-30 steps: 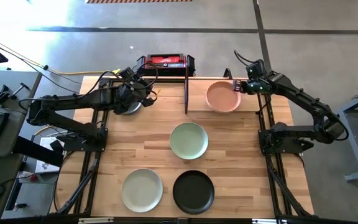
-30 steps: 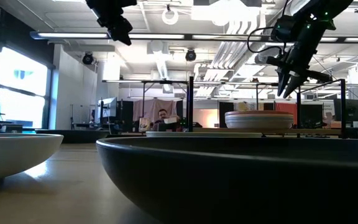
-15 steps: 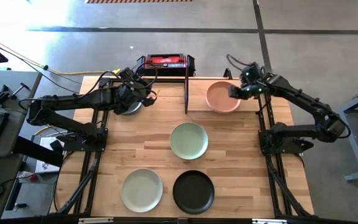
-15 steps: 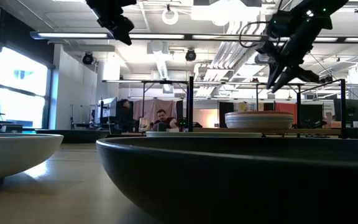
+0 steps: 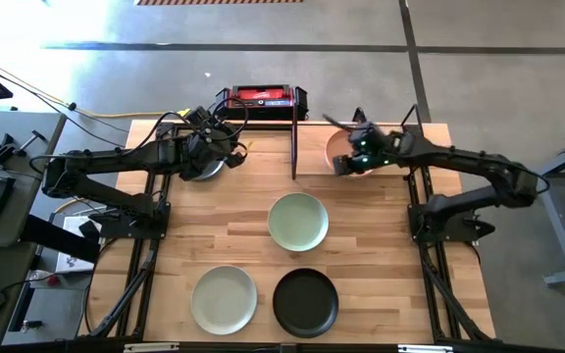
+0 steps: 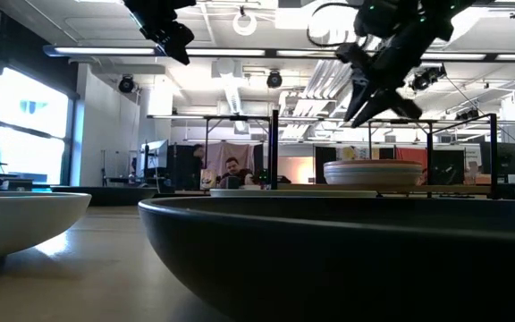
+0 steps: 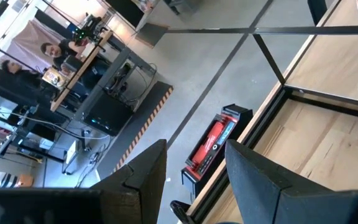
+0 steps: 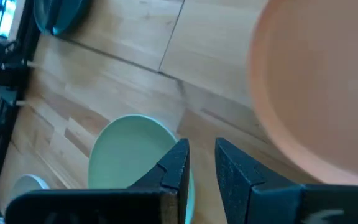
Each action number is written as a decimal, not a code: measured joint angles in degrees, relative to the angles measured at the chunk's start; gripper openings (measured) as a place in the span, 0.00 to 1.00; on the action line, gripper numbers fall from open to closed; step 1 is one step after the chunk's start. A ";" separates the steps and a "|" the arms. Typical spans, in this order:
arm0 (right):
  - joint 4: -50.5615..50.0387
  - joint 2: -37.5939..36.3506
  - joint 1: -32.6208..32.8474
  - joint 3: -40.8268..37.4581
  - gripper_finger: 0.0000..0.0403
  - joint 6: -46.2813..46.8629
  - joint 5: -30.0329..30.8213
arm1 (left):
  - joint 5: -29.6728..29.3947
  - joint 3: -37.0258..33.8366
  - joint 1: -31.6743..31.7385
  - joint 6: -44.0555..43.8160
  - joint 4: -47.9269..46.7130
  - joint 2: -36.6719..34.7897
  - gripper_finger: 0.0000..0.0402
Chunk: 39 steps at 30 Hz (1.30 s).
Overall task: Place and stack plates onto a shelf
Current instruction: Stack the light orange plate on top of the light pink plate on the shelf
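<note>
Three plates lie loose on the tabletop: a sage green plate (image 5: 298,221) nearest the right gripper (image 5: 345,162), and farther off toward the table's near edge a pale plate (image 5: 224,299) and a black plate (image 5: 305,302). Directly beneath that gripper sits a peach-pink plate (image 5: 353,153), topping the stack on the shelf (image 5: 312,157). All look rigid, matte and shallow, probably light but chippable (ceramic or melamine, I cannot tell which), so the thin raised rim is the sensible place to pinch, one finger under the lip and one inside. In the right wrist view the green plate (image 8: 138,158) shows just past the fingers (image 8: 176,168), which stand slightly apart with nothing between them. The left gripper (image 5: 214,147) hovers to the left of the shelf's upright black bar (image 5: 293,147), its fingers (image 7: 142,180) spread and empty.
</note>
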 joint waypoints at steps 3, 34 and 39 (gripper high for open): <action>4.41 3.36 1.14 0.00 0.14 0.96 -0.01 | -0.02 0.00 0.00 -0.02 0.02 0.00 0.38; 4.07 14.36 -2.41 0.02 0.14 1.01 6.00 | -0.02 0.00 0.00 -0.02 0.00 0.00 0.38; 1.79 14.33 -2.41 0.02 0.14 1.37 7.40 | -0.02 0.00 0.00 -0.02 0.00 0.00 0.38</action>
